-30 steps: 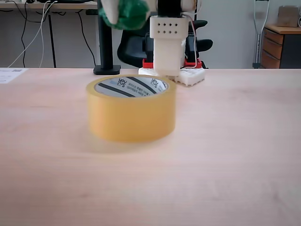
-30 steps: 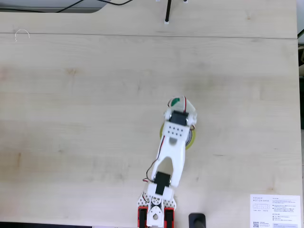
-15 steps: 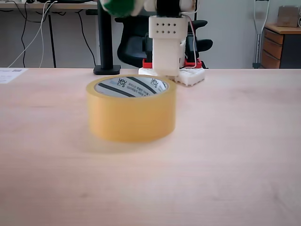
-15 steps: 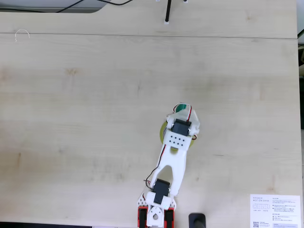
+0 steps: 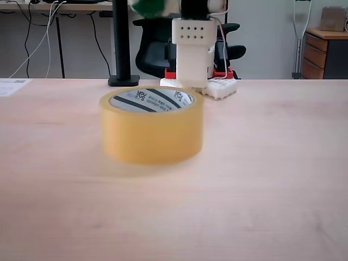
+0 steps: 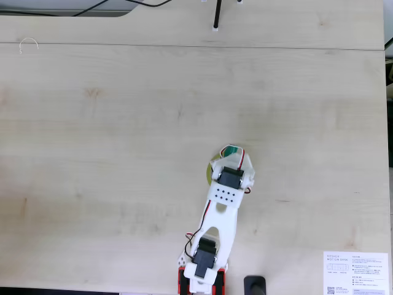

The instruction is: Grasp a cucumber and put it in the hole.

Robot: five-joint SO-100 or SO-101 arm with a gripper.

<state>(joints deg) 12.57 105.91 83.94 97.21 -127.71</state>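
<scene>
High over the table, my gripper [image 5: 148,5] is shut on the dark-green cucumber [image 5: 144,6], which is cut off by the top edge of the low fixed view. Below it stands the tan-yellow tape roll [image 5: 152,136], and its hole [image 5: 151,100] with the lettered white-grey core faces up with nothing inside. From above, the white arm [image 6: 224,203] covers most of the roll. A yellow sliver of the tape roll [image 6: 209,174] shows at the arm's left. There the cucumber [image 6: 231,149] peeks out between the fingers of the gripper [image 6: 231,153].
The arm's red and white base [image 5: 220,81] sits behind the roll, next to a black pole [image 5: 122,43]. A printed sheet [image 6: 356,272] lies at the table's corner beside the pole's foot [image 6: 255,284]. Wide bare wood surrounds the roll.
The gripper with the cucumber rose toward the top of the low view and shifted right. From above, it drew back toward the base, over the roll.
</scene>
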